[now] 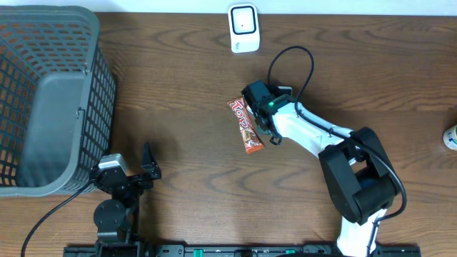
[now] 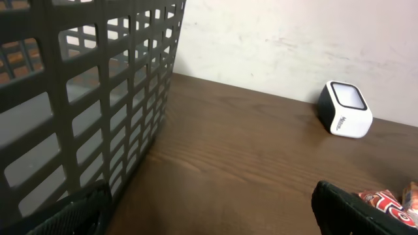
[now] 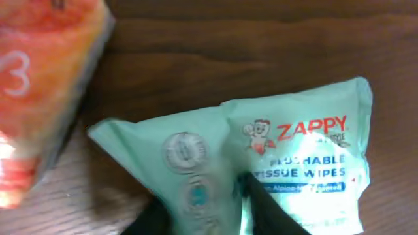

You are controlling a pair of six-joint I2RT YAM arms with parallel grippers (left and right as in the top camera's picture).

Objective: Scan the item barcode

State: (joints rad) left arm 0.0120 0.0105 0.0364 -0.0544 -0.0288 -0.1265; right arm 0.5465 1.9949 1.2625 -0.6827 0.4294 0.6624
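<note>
A pale green pack of Zappy flushable tissue wipes (image 3: pixel 287 150) lies on the wooden table and fills the right wrist view. My right gripper (image 3: pixel 209 214) is shut on it, and the film puckers between the dark fingers (image 3: pixel 271 209). In the overhead view the right gripper (image 1: pixel 263 121) stands at mid-table and hides the pack. The white barcode scanner (image 1: pixel 243 27) sits at the table's far edge and shows as a scanner (image 2: pixel 345 109) in the left wrist view. My left gripper (image 2: pixel 209 219) is open and empty near the front left, its fingers (image 2: pixel 356 212) wide apart.
A red-orange candy bar (image 1: pixel 245 126) lies just left of the right gripper, blurred as a candy bar (image 3: pixel 39 98) in the right wrist view. A dark grey mesh basket (image 1: pixel 50 93) fills the left side. A small white and blue item (image 1: pixel 450 135) sits at the right edge.
</note>
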